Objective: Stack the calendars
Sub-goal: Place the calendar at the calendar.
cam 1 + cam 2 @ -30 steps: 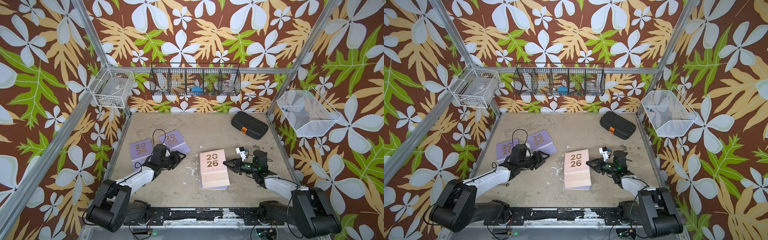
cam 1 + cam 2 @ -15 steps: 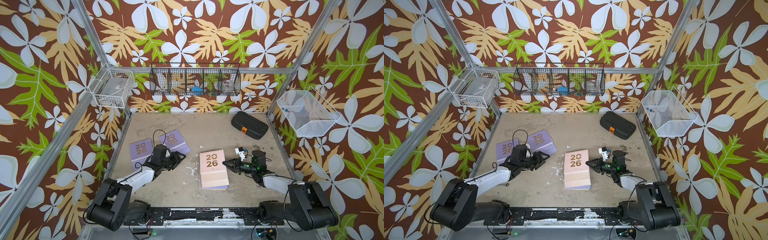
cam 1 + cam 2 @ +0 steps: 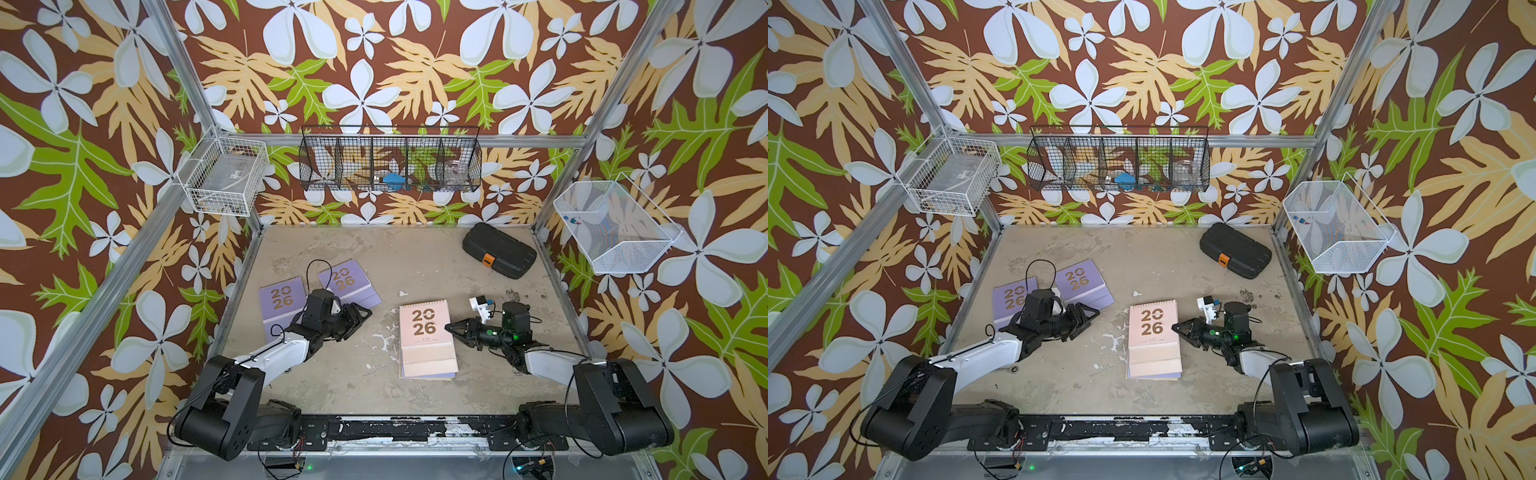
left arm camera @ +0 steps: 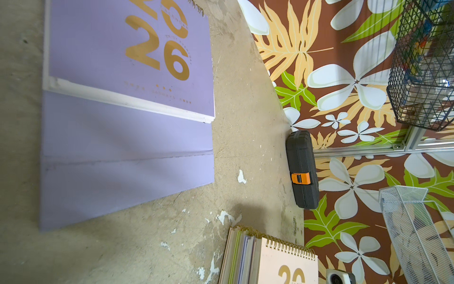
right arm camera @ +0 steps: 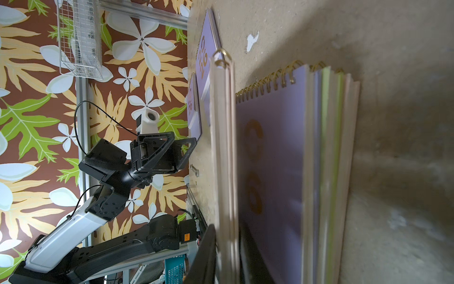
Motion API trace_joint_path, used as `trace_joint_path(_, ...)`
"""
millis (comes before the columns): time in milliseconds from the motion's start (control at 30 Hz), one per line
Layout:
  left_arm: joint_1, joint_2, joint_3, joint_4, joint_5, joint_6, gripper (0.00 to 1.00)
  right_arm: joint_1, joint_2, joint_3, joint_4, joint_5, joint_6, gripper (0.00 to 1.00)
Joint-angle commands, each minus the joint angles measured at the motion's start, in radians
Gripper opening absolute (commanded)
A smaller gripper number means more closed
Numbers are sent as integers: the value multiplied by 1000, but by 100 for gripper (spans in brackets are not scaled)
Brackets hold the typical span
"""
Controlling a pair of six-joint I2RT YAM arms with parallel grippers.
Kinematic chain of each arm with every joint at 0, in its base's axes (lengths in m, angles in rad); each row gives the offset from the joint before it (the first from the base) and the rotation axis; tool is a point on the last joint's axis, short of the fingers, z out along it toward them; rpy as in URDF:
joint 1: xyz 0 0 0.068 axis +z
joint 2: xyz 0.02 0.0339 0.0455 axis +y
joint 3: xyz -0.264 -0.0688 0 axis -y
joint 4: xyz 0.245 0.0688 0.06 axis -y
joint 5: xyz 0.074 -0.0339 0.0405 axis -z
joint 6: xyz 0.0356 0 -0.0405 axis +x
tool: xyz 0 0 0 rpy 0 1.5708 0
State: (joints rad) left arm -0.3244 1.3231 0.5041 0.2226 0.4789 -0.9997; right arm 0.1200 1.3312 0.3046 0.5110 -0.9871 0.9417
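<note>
A stack of calendars (image 3: 428, 353) lies mid-table with a pale pink "2026" calendar (image 3: 424, 328) on top; lilac (image 5: 275, 159) and green (image 5: 326, 147) ones show beneath it. My right gripper (image 3: 451, 328) is starting to open at the pink calendar's right edge (image 5: 223, 147), with that edge still lifted off the lilac one below. Two lilac calendars (image 3: 282, 305) (image 3: 349, 282) lie flat at the left. My left gripper (image 3: 357, 318) hovers open and empty just in front of them, between them and the stack. In the left wrist view its fingers do not show.
A black case with an orange latch (image 3: 498, 250) lies at the back right. A white wire basket (image 3: 224, 180), a black wire rack (image 3: 390, 164) and a white mesh basket (image 3: 611, 226) hang on the walls above the table.
The right arm's elbow has sunk slightly, while its gripper stays at the pink calendar's edge. The left arm has not moved.
</note>
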Motion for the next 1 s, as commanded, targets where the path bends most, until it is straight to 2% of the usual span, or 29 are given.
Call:
trace_joint_path(0,-1,3,8,11,1,-3,61,1,2,2,-10,18,-25,20)
trace_joint_path(367,0,5,14,5,-3,-3,61,2,12,21,-79,48,-68,23)
trace_joint_path(967,0,8,17,-7,-12,3,62,2,22,47,-169,94,-124,40)
